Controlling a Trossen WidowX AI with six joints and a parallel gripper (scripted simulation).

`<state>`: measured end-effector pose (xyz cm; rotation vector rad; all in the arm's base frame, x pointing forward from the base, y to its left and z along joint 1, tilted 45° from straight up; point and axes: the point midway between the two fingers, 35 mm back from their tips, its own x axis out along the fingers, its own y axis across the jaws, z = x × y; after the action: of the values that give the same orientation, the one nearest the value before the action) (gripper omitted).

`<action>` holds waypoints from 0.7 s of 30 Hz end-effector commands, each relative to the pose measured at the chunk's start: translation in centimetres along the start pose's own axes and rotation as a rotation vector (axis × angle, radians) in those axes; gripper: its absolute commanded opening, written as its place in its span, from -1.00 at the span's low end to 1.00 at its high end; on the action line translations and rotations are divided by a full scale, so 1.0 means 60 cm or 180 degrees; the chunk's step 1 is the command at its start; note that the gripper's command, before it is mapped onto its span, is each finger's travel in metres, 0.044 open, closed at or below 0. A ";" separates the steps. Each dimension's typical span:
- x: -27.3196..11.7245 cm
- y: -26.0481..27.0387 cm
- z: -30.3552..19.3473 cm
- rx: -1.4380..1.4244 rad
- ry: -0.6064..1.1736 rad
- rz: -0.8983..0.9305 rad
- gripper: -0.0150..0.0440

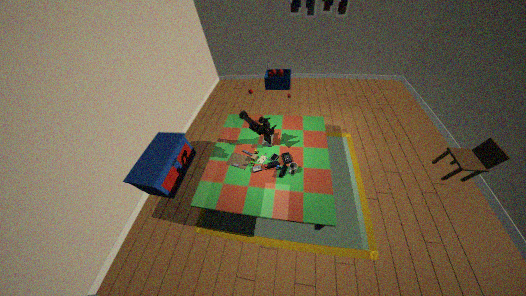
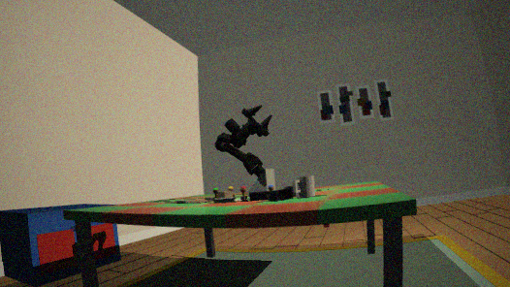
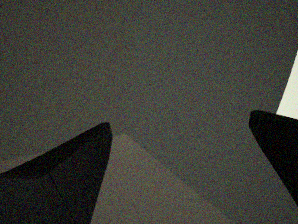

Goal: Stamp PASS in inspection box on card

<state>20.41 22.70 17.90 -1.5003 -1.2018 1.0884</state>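
Note:
My gripper [image 2: 266, 111] [image 3: 180, 124] is open and empty, raised high above the table and pointing up and away from it. In the wrist view its two dark fingers and the grey wall behind show. Small upright things with a green knob [image 2: 215, 189], a yellow knob [image 2: 231, 188], a red knob [image 2: 243, 188] and a blue knob [image 2: 270, 187] stand on the table; they may be stamps, but which is PASS cannot be told. A pale flat piece [image 1: 257, 169] lies among them, possibly the card. The ink pad and the inspection box are too small to make out.
The checkered table [image 1: 317, 201] [image 2: 271, 216] bears several dark objects, one of them a dark block [image 1: 286, 158], and a grey cylinder [image 1: 293, 168] [image 2: 310, 186] on the right of the cluster. A brownish flat sheet [image 1: 240, 160] lies on the left. The arm's base is behind them.

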 end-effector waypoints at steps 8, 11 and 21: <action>-0.032 0.090 -0.151 0.2005 0.1338 0.0776 0.23; -0.072 0.137 -0.204 0.2890 0.2077 0.1031 0.23; -0.248 0.243 -0.275 0.4922 0.4610 0.1336 0.23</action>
<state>35.96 11.04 10.75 -0.9591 0.4618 0.8214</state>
